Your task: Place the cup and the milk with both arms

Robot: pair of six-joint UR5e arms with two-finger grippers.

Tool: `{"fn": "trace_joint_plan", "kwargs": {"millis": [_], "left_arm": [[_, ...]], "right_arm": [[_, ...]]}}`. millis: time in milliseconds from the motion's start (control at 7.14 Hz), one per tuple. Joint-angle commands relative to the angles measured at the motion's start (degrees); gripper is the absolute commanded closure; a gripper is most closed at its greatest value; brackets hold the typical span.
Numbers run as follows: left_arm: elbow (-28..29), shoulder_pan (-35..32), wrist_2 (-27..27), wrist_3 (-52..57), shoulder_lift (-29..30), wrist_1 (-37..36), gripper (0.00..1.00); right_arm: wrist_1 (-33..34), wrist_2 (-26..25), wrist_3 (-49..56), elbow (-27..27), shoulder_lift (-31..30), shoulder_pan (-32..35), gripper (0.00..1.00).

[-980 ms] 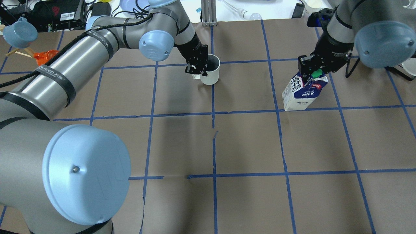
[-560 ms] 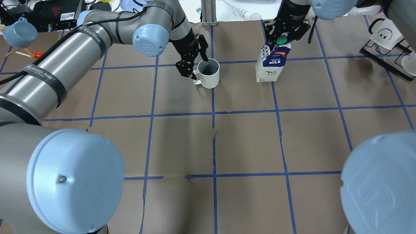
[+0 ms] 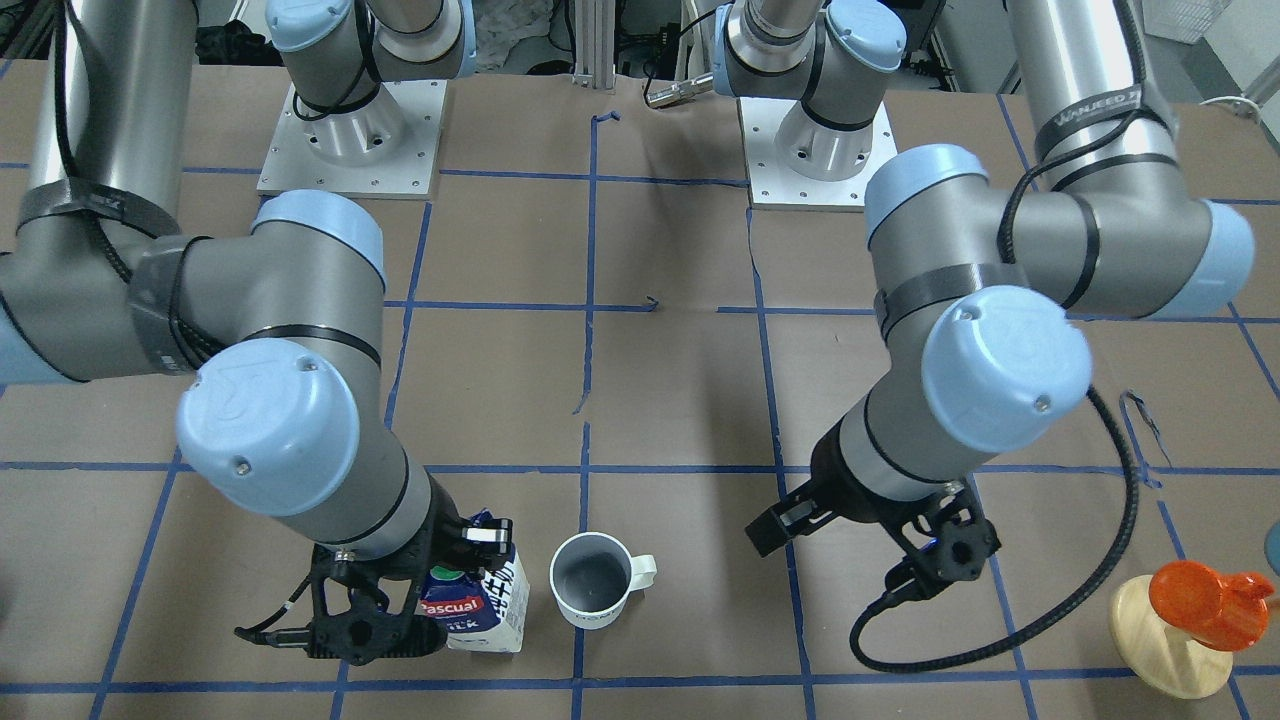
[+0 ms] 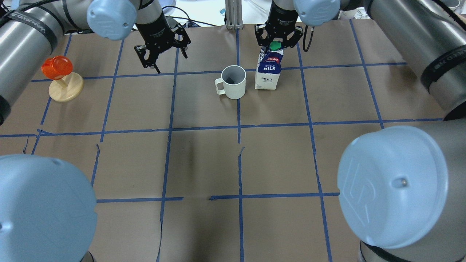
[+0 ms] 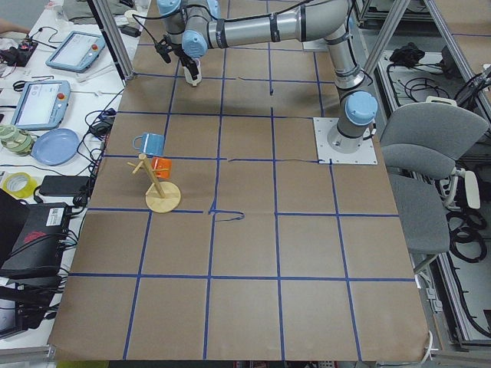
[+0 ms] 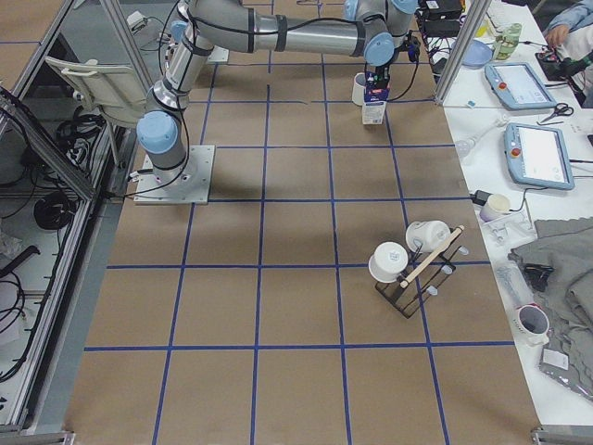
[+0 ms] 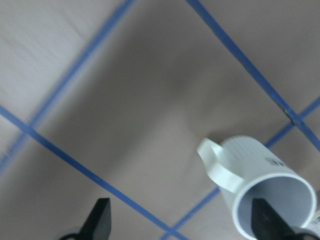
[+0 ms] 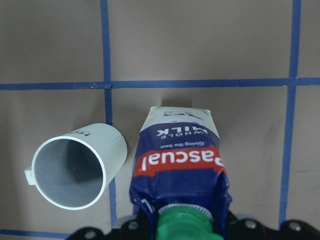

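Note:
The white cup (image 4: 233,82) stands upright on the brown table, handle toward the left arm. The milk (image 4: 268,71) carton is held just above the table beside it, apart by a small gap. My right gripper (image 4: 278,39) is shut on the milk's gable top by the green cap; the right wrist view shows the carton (image 8: 180,155) under it and the cup (image 8: 75,170) beside it. My left gripper (image 4: 164,54) is open and empty, well off to the cup's left. In the left wrist view its fingertips (image 7: 100,217) are wide apart, with the cup (image 7: 260,175) at the lower right.
An orange cup on a wooden stand (image 4: 60,78) sits left of my left gripper. A black rack with white mugs (image 6: 417,264) stands on the robot's right side of the table. Blue tape lines grid the brown paper.
My left gripper has let go of the cup and drawn away to the left. My right gripper has carried the milk leftward and now holds it up beside the cup.

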State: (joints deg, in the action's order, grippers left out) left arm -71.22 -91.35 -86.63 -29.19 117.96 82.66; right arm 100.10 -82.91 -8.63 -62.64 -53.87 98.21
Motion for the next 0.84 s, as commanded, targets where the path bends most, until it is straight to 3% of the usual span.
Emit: {"fn": "trace_joint_plan", "kwargs": {"millis": [0,140,280,420,700], "left_arm": [[0.11,4.4,-3.1,10.1,-4.74,3.19,0.0],[-0.58,5.82,-3.02,10.21,-6.5,4.43,0.0],[-1.03,6.53,-3.37,10.47,-7.38,6.27,0.0],[-1.29,7.15,-3.37,11.78,-8.52,7.42,0.0],[-1.29,6.98,-3.2,16.34,-10.9,10.05,0.0]], "right_arm": [[0.09,-0.32,-1.03,-0.03,0.43,1.72,0.77],[0.09,-0.5,-0.69,-0.55,0.43,1.73,0.71],[0.09,-0.76,-0.68,-0.99,0.35,1.73,0.4],[0.09,-0.93,-0.68,-1.26,0.35,1.73,0.0],[-0.17,-3.38,-0.51,-1.26,-2.7,1.55,0.0]]}}
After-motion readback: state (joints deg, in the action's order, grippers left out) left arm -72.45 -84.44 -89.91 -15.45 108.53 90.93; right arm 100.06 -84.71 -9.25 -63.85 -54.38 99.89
